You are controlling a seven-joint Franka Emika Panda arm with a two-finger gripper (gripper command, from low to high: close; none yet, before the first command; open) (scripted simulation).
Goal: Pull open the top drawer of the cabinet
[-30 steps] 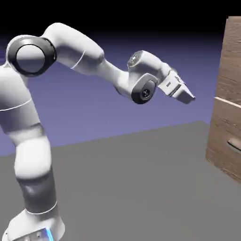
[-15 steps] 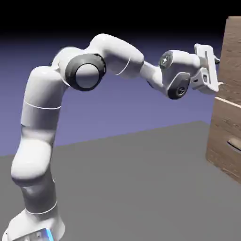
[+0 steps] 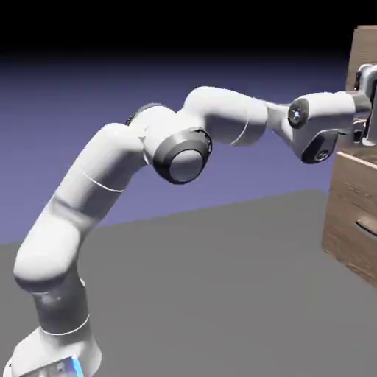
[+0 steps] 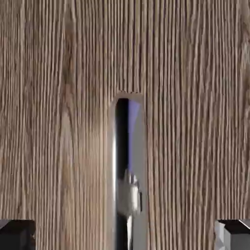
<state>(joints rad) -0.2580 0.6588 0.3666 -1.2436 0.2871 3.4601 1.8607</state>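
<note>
At far right of the exterior view, the arm is stretched out w/ the gripper (image 3: 366, 103) up against the upper front of the cabinet (image 3: 361, 213). The top drawer (image 4: 63, 122) fills the hand view w/ wood grain; its silvery handle (image 4: 128, 176) runs as a narrow strip down the middle, between the two grey tips at the bottom corners. Fingers (image 4: 17, 233) are spread wide, one each side of the handle, not touching it.

Drawer looks shut; no gap seen.

Risks, as I judge them:
- Handle sits approx centred but is thin, so if the tips close short of it they'd grab air or pinch only its edge and slip on the pull.
- Pushing further fwd could jam the tips into the wood.
- Pulling off-axis may bind the drawer.
</note>
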